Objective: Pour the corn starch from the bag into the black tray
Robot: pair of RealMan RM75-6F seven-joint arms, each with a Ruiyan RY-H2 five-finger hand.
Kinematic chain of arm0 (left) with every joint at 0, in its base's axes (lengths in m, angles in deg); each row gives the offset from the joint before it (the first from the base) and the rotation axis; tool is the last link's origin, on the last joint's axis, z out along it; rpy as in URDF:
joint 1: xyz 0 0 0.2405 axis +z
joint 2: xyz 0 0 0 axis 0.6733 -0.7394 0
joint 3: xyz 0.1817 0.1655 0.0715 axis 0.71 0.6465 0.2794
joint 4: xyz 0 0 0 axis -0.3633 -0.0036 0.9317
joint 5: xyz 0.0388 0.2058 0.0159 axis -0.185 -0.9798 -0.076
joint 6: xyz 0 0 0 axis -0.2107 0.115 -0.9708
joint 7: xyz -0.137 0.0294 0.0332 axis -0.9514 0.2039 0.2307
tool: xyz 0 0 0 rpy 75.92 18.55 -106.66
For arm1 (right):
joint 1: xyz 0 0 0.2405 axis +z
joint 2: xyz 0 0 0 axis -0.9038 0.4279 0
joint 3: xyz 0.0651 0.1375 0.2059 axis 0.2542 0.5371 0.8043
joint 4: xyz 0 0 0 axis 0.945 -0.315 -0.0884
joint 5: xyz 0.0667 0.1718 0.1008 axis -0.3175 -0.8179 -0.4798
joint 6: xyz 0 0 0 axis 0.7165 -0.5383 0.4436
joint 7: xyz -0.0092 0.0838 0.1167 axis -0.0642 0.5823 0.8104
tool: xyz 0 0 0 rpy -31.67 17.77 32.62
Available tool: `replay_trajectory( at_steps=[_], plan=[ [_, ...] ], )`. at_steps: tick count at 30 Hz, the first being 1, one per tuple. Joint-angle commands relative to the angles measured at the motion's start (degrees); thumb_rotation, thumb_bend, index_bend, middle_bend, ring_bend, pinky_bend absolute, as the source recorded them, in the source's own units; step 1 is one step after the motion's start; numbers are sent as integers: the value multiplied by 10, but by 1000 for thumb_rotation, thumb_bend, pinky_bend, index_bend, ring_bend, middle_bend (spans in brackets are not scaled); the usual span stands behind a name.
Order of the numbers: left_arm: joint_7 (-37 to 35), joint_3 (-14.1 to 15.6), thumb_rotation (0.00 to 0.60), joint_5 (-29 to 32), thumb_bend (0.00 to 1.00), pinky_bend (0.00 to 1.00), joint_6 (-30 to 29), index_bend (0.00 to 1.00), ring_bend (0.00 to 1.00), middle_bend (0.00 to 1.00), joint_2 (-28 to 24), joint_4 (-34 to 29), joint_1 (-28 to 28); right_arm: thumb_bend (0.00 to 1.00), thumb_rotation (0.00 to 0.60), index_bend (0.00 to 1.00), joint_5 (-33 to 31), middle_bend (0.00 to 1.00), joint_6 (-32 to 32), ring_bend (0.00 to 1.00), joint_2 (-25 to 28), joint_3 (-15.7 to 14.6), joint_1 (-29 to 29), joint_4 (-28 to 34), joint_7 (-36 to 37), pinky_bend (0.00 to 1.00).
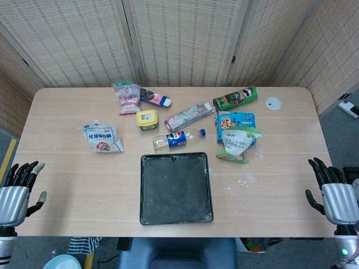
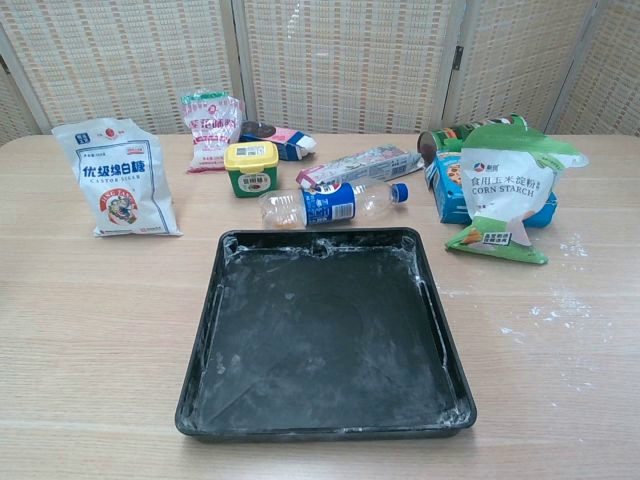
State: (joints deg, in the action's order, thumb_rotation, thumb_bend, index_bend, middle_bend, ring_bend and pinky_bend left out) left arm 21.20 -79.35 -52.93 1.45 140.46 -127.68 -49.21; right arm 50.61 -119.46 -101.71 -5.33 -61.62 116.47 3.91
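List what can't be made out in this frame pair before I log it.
- Both hands: absent from the chest view; the head view cuts off the left hand and right hand at its edges.
- Blue box: partly hidden behind the corn starch bag in both views.
- Green can: partly hidden behind that bag in the chest view.
- Black tray: powder depth unreadable.

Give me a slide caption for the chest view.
Corn starch bag stands beside the dusty black tray, among other groceries on the table.
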Motion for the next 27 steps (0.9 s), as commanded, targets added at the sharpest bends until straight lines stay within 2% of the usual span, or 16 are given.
replay_trajectory(
  at_steps=[1, 14, 23, 27],
  plan=[
    [3, 1, 600, 3, 459, 0, 5, 147, 114, 132, 3, 2, -2, 409, 600, 67, 1, 125, 0, 226, 0, -1, -1, 0, 1, 173],
    [17, 1, 600, 3, 460, 0, 3, 149, 114, 132, 7, -3, -2, 410, 600, 67, 2, 161, 13, 279, 0, 4, 9, -11, 25, 231],
    [18, 8, 600, -4, 460, 0, -1, 159, 120, 132, 12, -4, 2, 410, 600, 67, -3, 198, 79, 297, 15, 27, 64, 19, 38, 262],
    [13, 7, 600, 0, 460, 0, -8, 162, 121, 132, 12, 3, 7, 405, 600, 67, -14, 198, 121, 302, 24, 42, 97, 24, 44, 305]
  ],
)
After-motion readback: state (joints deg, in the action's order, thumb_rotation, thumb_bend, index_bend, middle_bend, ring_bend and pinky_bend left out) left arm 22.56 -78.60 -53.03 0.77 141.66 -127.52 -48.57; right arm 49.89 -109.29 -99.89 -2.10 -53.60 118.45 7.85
